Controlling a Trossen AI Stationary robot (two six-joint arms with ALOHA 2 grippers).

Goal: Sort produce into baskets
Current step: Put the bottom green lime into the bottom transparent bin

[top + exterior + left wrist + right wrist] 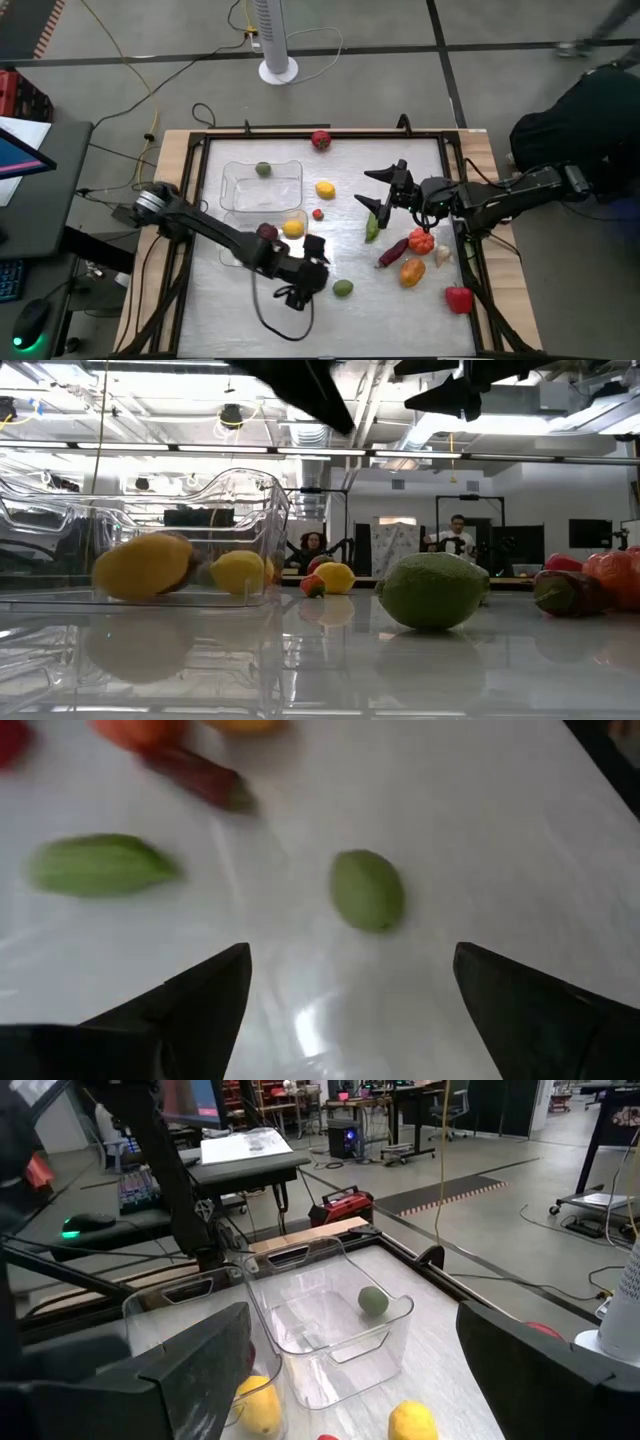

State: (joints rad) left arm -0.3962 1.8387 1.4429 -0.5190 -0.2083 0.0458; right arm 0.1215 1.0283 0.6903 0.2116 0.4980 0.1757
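Sorting was under way: one green fruit (pixel 263 169) lay in the upper tray (pixel 262 187) at frame left-centre; most produce stayed scattered right of centre; the left gripper (pixel 312 272), open and empty, hovered near a lime (pixel 343 288); the right gripper (pixel 383 188) gaped empty.

Grey concrete floor (pixel 500 40), white pedestal fan (pixel 277 40), desks with monitors (pixel 245 1145), ceiling strip lights (pixel 200 448)

**Legible Text and Markings**

No readable text, label, brand, number or sign appears in any view. The monitor (pixel 20 150) left of the table (pixel 420 160) shows coloured areas only; its content cannot be read.
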